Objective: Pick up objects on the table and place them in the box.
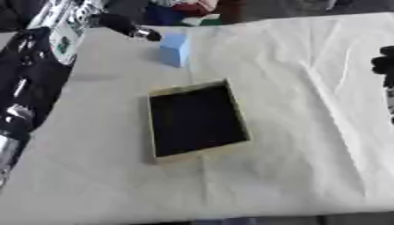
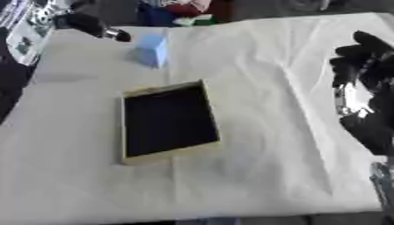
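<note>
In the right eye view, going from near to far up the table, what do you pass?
Box → blue block → a finger of the left hand at the far edge. The right hand hangs off to the right side, apart from all three.

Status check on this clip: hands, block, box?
Left hand beside the blue block, not holding. Right hand idle at right edge. Box open, empty. Nothing in the way.
</note>
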`<state>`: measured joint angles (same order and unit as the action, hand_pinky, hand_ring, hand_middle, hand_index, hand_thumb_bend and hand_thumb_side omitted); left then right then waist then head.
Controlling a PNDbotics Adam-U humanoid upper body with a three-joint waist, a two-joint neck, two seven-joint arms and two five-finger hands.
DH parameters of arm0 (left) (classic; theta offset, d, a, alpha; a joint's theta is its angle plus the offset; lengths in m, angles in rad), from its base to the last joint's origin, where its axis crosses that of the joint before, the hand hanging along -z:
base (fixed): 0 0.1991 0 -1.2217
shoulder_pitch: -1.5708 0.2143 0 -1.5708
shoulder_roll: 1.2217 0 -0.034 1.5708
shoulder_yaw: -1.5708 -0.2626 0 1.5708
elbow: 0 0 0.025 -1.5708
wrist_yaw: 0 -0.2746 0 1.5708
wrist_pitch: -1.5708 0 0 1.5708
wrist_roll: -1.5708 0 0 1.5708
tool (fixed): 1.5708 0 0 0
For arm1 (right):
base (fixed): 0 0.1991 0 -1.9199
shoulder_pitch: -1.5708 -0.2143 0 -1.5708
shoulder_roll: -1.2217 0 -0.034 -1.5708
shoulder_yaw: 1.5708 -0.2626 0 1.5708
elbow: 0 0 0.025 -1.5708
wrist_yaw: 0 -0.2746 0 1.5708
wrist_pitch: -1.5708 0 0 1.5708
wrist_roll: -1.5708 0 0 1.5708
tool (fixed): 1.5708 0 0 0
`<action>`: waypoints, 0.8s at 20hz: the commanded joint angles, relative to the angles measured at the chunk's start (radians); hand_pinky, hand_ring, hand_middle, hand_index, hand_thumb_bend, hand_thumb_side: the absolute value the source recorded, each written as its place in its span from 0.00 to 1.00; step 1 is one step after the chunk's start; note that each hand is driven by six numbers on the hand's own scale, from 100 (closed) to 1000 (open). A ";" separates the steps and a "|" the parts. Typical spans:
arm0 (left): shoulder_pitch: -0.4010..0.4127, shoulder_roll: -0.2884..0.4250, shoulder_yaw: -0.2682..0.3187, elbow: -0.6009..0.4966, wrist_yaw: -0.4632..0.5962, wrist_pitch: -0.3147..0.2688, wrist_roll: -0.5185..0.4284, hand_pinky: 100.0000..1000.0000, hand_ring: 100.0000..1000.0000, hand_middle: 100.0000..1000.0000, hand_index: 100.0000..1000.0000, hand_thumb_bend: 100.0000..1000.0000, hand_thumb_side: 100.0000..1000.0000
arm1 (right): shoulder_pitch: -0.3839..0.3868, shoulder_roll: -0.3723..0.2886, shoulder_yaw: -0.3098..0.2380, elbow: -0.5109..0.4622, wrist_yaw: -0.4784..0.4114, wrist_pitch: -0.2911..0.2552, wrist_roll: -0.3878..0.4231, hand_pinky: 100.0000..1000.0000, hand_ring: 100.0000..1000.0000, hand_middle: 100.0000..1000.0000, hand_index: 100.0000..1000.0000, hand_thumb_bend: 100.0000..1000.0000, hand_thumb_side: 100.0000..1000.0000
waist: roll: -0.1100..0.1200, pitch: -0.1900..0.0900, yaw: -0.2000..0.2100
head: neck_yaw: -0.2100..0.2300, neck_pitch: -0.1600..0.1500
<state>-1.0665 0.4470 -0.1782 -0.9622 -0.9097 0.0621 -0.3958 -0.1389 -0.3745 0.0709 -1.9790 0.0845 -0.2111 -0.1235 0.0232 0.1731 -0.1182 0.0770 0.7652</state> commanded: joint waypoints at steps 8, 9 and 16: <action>-0.022 0.019 0.011 -0.005 0.003 -0.010 0.001 0.81 0.81 0.84 0.96 0.90 0.66 | -0.004 -0.019 -0.007 -0.021 -0.004 -0.004 0.004 0.67 0.67 0.67 0.88 0.00 0.41 | -0.005 -0.016 -0.004 | -0.002 0.005; -0.023 0.019 0.011 -0.004 0.003 -0.012 0.000 0.81 0.81 0.84 0.96 0.90 0.66 | -0.003 -0.019 -0.007 -0.021 -0.004 -0.003 0.004 0.67 0.67 0.67 0.88 0.00 0.41 | -0.005 -0.016 -0.005 | -0.002 0.005; -0.035 0.007 0.012 0.009 -0.015 -0.045 -0.008 0.82 0.83 0.86 0.96 0.86 0.62 | -0.008 -0.015 -0.003 -0.021 -0.005 -0.003 0.009 0.67 0.67 0.67 0.88 0.00 0.41 | -0.003 -0.004 -0.015 | -0.001 0.005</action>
<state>-1.0700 0.4441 -0.1741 -0.9476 -0.9173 0.0263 -0.4027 -0.1363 -0.3745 0.0717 -1.9790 0.0844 -0.2140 -0.1183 0.0225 0.1836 -0.1328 0.0762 0.7652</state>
